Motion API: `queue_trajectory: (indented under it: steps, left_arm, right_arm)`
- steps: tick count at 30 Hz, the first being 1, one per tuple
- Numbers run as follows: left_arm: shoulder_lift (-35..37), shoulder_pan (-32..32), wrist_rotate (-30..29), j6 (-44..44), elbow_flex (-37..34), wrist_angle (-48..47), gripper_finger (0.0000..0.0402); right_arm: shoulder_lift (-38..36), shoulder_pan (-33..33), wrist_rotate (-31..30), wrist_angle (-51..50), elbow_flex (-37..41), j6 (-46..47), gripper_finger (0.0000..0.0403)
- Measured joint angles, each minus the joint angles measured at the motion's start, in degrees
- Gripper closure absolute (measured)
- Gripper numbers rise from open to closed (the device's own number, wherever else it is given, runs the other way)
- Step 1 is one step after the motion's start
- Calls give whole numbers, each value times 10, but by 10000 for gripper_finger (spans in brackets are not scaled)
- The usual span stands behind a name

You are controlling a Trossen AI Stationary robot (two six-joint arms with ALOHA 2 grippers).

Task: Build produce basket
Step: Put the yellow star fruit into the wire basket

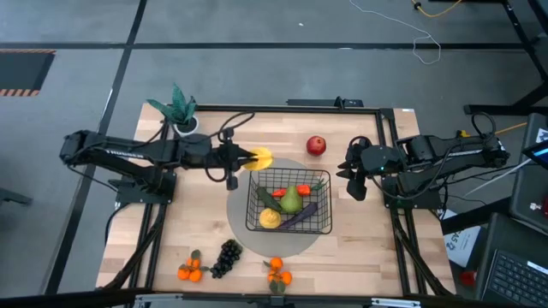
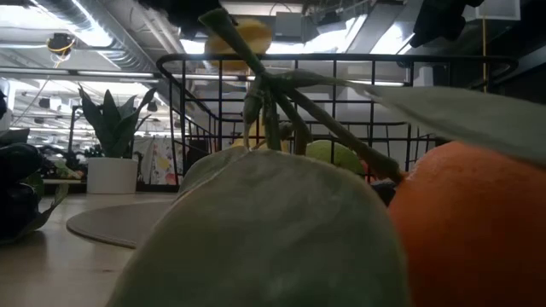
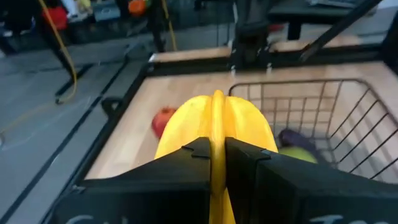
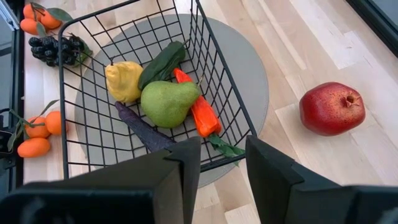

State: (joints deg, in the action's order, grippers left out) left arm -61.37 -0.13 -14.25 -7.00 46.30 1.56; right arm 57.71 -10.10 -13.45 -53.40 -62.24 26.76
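The black wire basket (image 1: pixel 289 224) stands on a round grey mat (image 1: pixel 242 229) at mid table. It holds a green pear (image 4: pixel 168 102), a lemon (image 4: pixel 123 81), an orange-red chili pepper (image 4: pixel 200 112), a dark green cucumber (image 4: pixel 160 63) and a purple eggplant (image 4: pixel 142 129). My left gripper (image 1: pixel 247 158) is shut on a yellow starfruit (image 3: pixel 214 121) just off the basket's far left corner, above rim height in the low view (image 2: pixel 239 38). My right gripper (image 4: pixel 221 165) is open and empty, right of the basket. A red apple (image 1: pixel 316 145) lies on the table beyond the basket. My left gripper pinches the starfruit between its two fingers (image 3: pixel 198 157), which close on a raised ridge (image 3: pixel 217 134) at its near end. The fingers reach level from the table's left. The starfruit sticks out past the fingertips toward the basket, lifted clear of the table.
Black grapes (image 1: pixel 227 257) and two tangerine clusters (image 1: pixel 190 271) (image 1: pixel 278 274) lie near the front edge; one tangerine (image 2: pixel 469 230) and its leaf fill the low view. A teal plant in a white pot (image 1: pixel 180 111) stands at the far left.
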Motion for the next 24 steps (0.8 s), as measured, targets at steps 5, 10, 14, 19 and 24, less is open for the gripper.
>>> queue_trajectory:
  steps: [5, 10, 14, 19, 24]
  left_arm:
    - [-1, -33, -1, -11, 0, 61, 396]
    - [-10, -65, 1, -27, 0, 87, 396]
    - [-11, -82, 30, -42, 0, 112, 396]
    - [-32, -84, 84, -69, -1, 135, 396]
    - [-54, -79, 96, -86, 0, 150, 396]
  right_arm:
    - [0, 0, 0, 0, 0, 0, 289]
    - [0, 0, 0, 0, 0, 0, 289]
    - [0, 0, 0, 0, 0, 0, 289]
    - [0, 0, 0, 1, 0, 0, 289]
    - [0, 0, 0, 4, 0, 0, 289]
